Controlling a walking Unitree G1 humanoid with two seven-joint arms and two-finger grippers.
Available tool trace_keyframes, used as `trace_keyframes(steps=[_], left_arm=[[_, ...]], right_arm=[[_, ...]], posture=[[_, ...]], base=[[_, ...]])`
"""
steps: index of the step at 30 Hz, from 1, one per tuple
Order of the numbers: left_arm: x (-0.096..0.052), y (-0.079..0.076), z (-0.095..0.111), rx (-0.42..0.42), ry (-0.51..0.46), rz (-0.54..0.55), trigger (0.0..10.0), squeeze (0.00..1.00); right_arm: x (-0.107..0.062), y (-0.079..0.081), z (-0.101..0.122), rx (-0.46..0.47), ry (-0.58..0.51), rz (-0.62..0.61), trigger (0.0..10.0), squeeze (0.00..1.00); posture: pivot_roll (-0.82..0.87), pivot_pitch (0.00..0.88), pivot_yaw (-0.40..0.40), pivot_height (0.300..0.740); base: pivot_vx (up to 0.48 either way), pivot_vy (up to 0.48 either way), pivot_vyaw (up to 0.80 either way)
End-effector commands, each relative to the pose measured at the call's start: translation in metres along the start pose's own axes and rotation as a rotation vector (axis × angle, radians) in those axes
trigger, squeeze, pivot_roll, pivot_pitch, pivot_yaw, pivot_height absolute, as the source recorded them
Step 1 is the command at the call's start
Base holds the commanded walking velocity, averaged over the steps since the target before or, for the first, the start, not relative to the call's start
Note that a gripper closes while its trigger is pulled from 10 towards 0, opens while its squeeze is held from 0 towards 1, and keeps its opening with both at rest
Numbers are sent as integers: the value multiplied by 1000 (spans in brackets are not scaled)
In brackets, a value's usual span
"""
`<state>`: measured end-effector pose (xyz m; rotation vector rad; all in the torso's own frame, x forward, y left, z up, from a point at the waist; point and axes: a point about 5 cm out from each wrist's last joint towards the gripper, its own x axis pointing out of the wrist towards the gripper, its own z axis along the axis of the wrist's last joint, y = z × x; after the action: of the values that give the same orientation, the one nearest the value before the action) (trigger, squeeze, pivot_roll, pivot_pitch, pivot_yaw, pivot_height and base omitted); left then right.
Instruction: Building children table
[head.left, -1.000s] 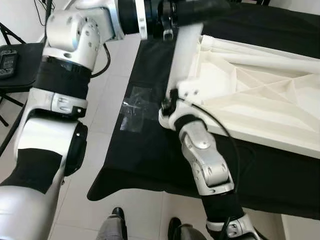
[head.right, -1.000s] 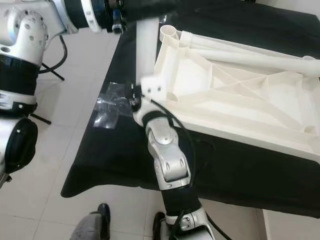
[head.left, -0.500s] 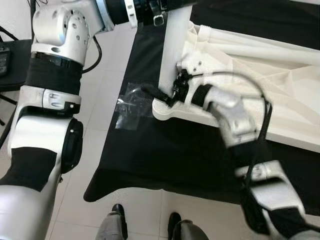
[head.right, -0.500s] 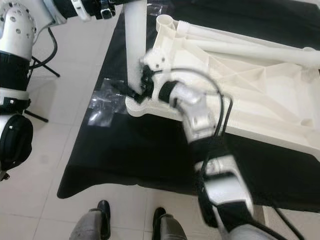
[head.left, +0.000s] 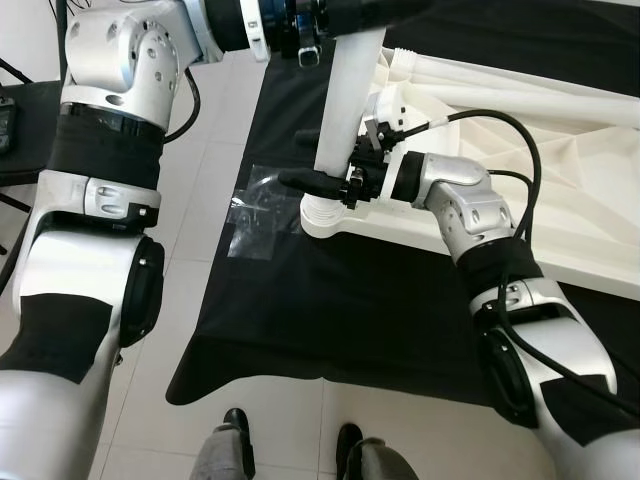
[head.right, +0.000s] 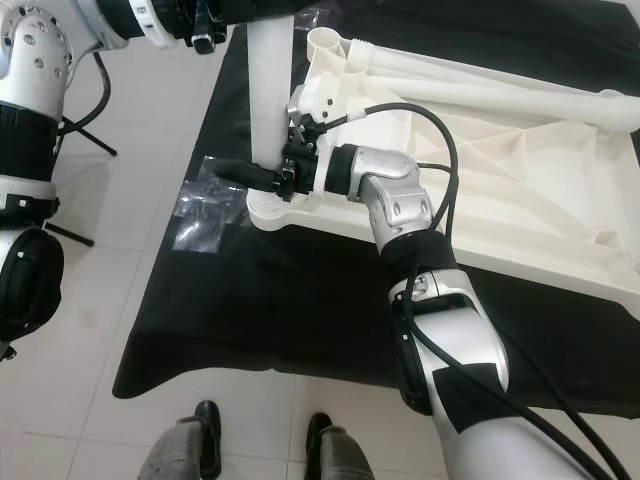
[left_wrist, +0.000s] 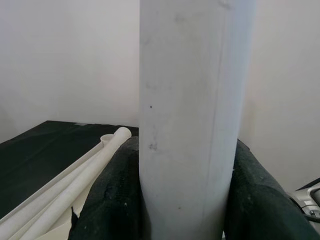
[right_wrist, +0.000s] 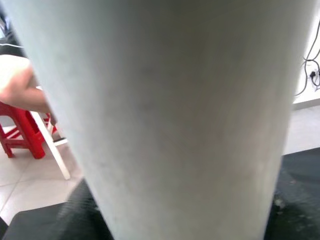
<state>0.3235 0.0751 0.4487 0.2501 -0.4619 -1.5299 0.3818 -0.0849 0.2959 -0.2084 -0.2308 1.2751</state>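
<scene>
The white table top (head.left: 590, 170) lies upside down on a black cloth. A white table leg (head.left: 345, 110) stands upright in the corner socket (head.left: 325, 215) nearest me on the left. My left gripper (head.left: 365, 20) is shut on the leg's upper end; in the left wrist view the leg (left_wrist: 190, 125) sits between both black fingers (left_wrist: 107, 200). My right gripper (head.left: 322, 183) is shut on the same leg just above the socket, reaching in from the right. In the right wrist view the leg (right_wrist: 165, 110) is pressed close, with dark fingers on either side.
Two more white legs (head.right: 480, 85) lie along the table top's far side. A clear plastic bag (head.left: 255, 210) rests on the black cloth (head.left: 330, 300) left of the socket. A person's shoes (head.left: 235, 430) stand at the cloth's near edge. A black chair (head.left: 20, 120) is far left.
My right arm has swung out to the right, and its gripper has closed around the leg's lower end. My left gripper still holds the leg's top. The view has shifted slightly.
</scene>
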Motion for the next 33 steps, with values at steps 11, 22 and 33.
trace_keyframes(steps=[11, 22, 33], left_arm=[[45, -17, -22, -49, 76, -222, 0, 0], [27, -3, -19, -58, 75, -59, 10000, 0], [12, 1, -19, -86, 88, 14, 10000, 0]], right_arm=[[33, 10, 5, -59, 32, 94, 0, 0], [23, -10, -28, -52, 216, -540, 0, 0], [16, 53, -83, 242, 249, -844, 0, 0]], posture=[[89, 331, -23, 740], [71, 337, -72, 740], [82, 334, -84, 740]], base=[[0, 0, 0], [0, 0, 0], [0, 0, 0]])
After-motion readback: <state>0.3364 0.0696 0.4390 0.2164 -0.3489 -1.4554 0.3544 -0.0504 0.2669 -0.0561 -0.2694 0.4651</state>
